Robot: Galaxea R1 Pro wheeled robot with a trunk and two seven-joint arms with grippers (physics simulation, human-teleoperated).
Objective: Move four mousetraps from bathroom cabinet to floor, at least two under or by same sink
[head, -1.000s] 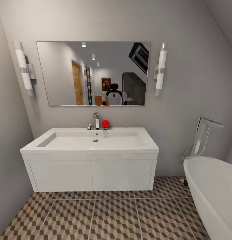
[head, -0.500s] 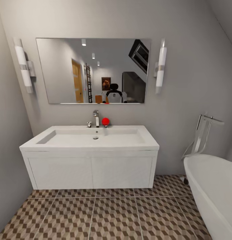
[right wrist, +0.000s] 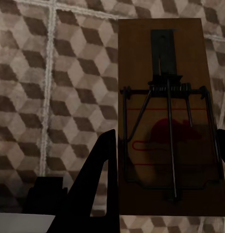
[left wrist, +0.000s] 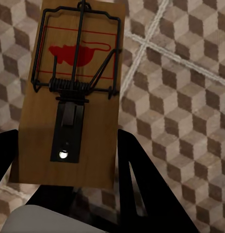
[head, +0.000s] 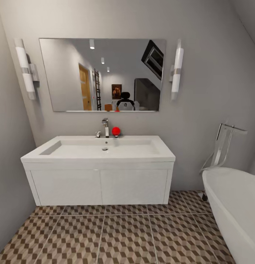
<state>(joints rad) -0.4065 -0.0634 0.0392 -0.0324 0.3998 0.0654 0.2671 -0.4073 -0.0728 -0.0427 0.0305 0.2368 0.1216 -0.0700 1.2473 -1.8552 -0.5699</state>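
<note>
From the head camera my whole view has tipped down slightly since a second ago, so the mirror (head: 102, 74) and white basin unit (head: 98, 185) sit higher above the bathroom floor (head: 123, 238). On the left wrist camera, my left pincer (left wrist: 69, 165) clamps a mousetrap (left wrist: 73, 92) by its long edges above the tiles, its far end cut off. On the right wrist camera, my right pincer (right wrist: 166, 174) grips a second mousetrap (right wrist: 167, 116), shaded and dim, one finger mostly out of frame.
</note>
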